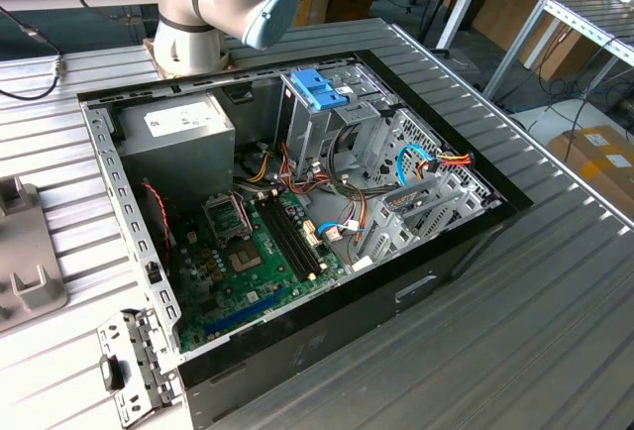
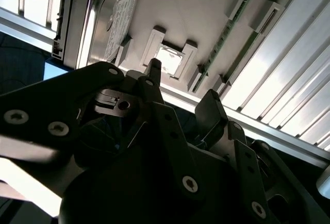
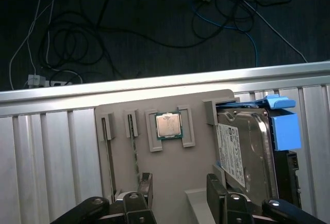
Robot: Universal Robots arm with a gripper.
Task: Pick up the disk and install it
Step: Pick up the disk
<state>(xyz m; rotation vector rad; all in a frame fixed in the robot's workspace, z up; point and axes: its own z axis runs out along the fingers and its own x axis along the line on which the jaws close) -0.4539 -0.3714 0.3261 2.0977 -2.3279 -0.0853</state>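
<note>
Hovering above the grey parts tray (image 3: 121,167) with jaws spread and empty, the gripper (image 3: 180,182) is near the disk (image 3: 247,146), slotted there likely for easy grasping.

I have the open computer case (image 1: 327,343) sitting on the slatted table (image 1: 555,301), with the arm base (image 1: 188,44) right behind it and the fixture tray (image 1: 28,257) well apart at the exterior view's left. In the first wrist view the disk (image 3: 247,146) lies on one end of that tray, and the processor chip (image 3: 168,125) sits in a pocket between the disk and two narrow slots (image 3: 132,126). The gripper (image 3: 179,182) hangs over the tray, near the disk.
</note>
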